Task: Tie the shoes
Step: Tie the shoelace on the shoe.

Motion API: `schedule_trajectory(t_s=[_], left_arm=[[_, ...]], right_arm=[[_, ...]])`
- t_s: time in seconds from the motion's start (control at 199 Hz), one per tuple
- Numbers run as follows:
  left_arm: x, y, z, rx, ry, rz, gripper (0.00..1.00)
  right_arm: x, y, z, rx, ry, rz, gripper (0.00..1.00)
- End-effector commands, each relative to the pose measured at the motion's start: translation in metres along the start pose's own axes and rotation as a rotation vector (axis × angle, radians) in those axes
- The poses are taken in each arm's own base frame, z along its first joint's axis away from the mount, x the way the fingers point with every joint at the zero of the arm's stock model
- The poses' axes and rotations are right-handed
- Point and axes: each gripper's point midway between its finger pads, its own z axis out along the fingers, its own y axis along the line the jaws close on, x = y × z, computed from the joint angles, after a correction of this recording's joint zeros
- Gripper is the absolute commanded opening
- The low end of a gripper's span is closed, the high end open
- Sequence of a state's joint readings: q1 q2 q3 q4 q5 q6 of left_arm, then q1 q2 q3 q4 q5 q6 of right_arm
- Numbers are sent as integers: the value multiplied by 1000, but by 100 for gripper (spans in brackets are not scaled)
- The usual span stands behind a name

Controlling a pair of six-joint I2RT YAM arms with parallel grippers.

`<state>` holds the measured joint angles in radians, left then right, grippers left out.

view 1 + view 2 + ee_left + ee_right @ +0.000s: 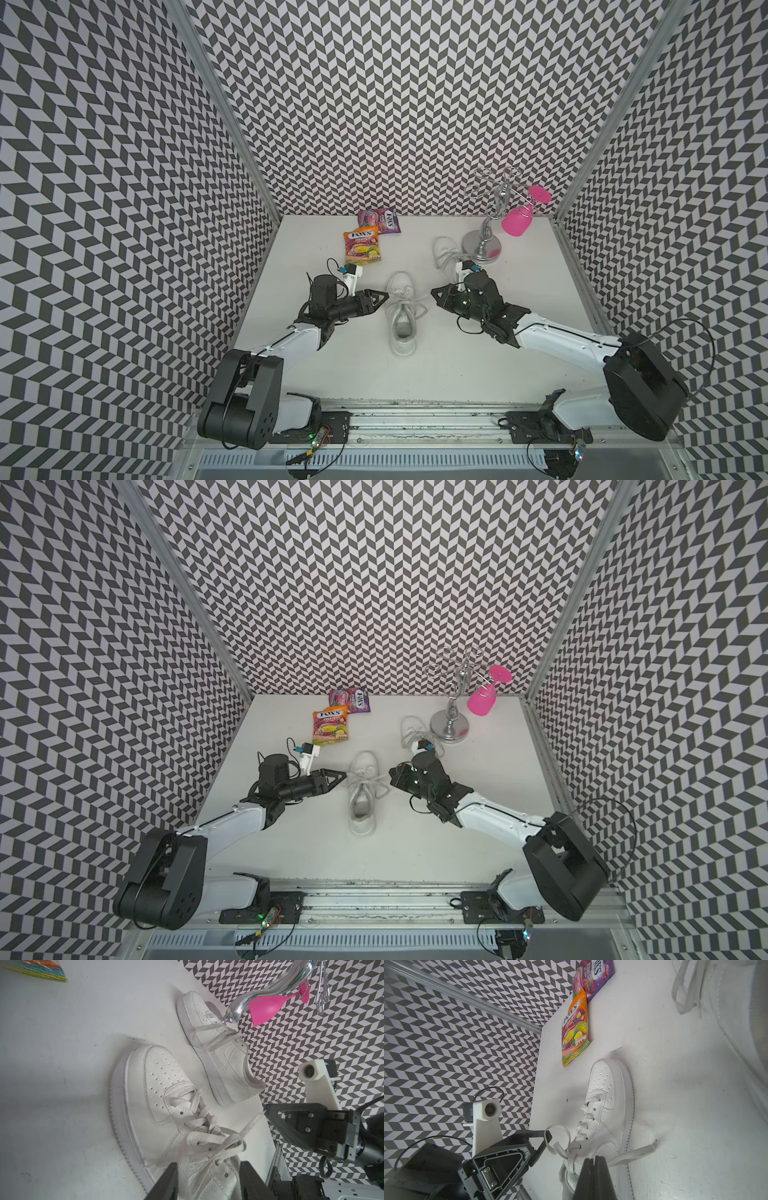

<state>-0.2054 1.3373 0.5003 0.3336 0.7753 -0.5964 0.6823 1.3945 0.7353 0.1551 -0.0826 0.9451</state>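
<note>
I see two candy bags (362, 245) and a silver rack (482, 245) behind the shoes (401, 313); left hand (384, 296) half-wide around lace, right hand (433, 292) pinched closed.

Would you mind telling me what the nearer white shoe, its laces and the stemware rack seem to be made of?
Nearer shoe: smooth white leather or a synthetic lookalike, matte, with stitched seams and punched toe holes.
Laces: flat woven fabric; the weave texture shows.
Stemware rack: polished chrome-look metal, mirror bright with reflections.
</note>
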Motion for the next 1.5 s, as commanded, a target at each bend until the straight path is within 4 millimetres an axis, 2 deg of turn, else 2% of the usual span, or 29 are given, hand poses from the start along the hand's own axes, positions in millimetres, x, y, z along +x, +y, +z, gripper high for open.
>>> schedule_trajectory(t_s=[0.0,0.296,0.618,0.804,0.925,1.02,1.07,1.146,1.216,1.311,1.392,1.497], left_arm=[[-8,-10,6,38,-3,47,51],[-5,-3,21,37,18,34,50],[-3,1,25,34,26,25,38],[-2,3,26,31,30,21,34],[-2,4,26,32,31,25,27],[-4,-1,25,43,29,28,14],[-8,-5,22,45,17,37,9],[-14,-10,17,31,-5,58,5],[-19,-14,13,19,-19,74,4],[-22,-19,10,21,-27,84,3],[-24,-18,9,17,-31,82,3],[-25,-15,8,6,-31,74,3]], right_arm=[[-10,0,-8,8,-52,-18,0],[-12,-4,-13,25,-65,-23,0],[-15,-8,-16,48,-77,-36,0],[-17,-11,-19,66,-89,-41,0],[-18,-10,-20,65,-93,-60,0],[-17,1,-18,18,-72,-136,0],[-14,9,-17,-10,-51,-201,4],[-11,6,-18,9,-21,-289,18],[-7,-5,-20,51,-11,-359,34],[-3,-17,-28,79,-15,-447,50],[3,-28,-33,94,-9,-517,55],[14,-43,-35,107,12,-583,55]])
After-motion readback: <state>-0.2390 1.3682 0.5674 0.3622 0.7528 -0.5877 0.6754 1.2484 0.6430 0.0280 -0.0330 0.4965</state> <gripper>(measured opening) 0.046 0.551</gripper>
